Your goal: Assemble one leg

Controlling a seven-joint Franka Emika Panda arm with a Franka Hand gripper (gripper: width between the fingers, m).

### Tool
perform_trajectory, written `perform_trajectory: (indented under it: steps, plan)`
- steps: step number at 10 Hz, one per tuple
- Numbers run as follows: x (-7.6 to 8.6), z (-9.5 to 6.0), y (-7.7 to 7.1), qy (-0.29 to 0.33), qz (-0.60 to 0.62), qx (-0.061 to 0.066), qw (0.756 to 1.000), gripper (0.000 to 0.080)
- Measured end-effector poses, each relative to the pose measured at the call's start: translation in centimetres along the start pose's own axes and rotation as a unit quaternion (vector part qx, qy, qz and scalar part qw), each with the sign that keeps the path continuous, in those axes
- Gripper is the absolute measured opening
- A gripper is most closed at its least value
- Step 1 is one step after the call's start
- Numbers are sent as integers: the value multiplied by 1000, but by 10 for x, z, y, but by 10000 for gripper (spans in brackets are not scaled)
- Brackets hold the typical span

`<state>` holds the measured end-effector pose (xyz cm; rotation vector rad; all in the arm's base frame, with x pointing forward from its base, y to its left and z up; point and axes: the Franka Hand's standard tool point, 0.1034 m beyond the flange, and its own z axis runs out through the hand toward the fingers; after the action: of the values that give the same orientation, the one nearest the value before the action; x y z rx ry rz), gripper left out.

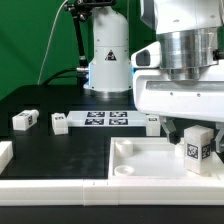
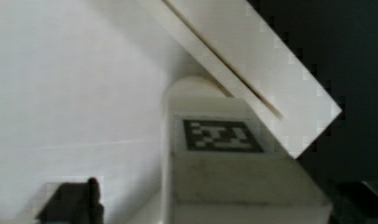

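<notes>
Wrist view first: the leg (image 2: 230, 150) fills the middle of the picture. It is a small white oblong block with a black-and-white square tag on its face. Its far end lies close against the raised rim (image 2: 257, 70) of the big white panel (image 2: 79, 100). One dark finger (image 2: 70, 200) shows beside it, with a strip of bare panel between finger and block. So the claw is spread wider than the leg and is not pinching it; the other finger I cannot make out for certain.

Exterior view, nearest the camera: the panel (image 1: 135, 160) lies flat at the front, its rim raised around the edge. At the exterior view's right the leg (image 1: 197, 148) stands upright over the panel's right part, tag facing the camera, directly under the gripper (image 1: 193, 138). Whether its foot sits in a socket or only rests on the panel cannot be told.

Behind the panel lies the black table (image 1: 60, 145). Further back a row runs across it — one loose white block (image 1: 24, 121), a second (image 1: 59, 122), then the marker board (image 1: 105, 119), and a third block (image 1: 152, 121) just beside the board's right end. Beyond these stands the arm's white base (image 1: 107, 60), and behind it a green backdrop (image 1: 20, 40).
</notes>
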<state>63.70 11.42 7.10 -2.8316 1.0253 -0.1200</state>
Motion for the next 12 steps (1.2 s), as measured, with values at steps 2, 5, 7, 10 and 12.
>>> perform_trajectory:
  steps: [2,5,7,10,12]
  plan:
    - [-3,0,-3,-1,-117,1,993,647]
    - [-5,0,-5,1,-264,-5,964,649]
    - [-3,0,-4,0,-367,-13,930,649]
    - [-2,-1,-6,13,-445,-19,895,649]
    - [-2,0,-5,12,-449,-19,893,548]
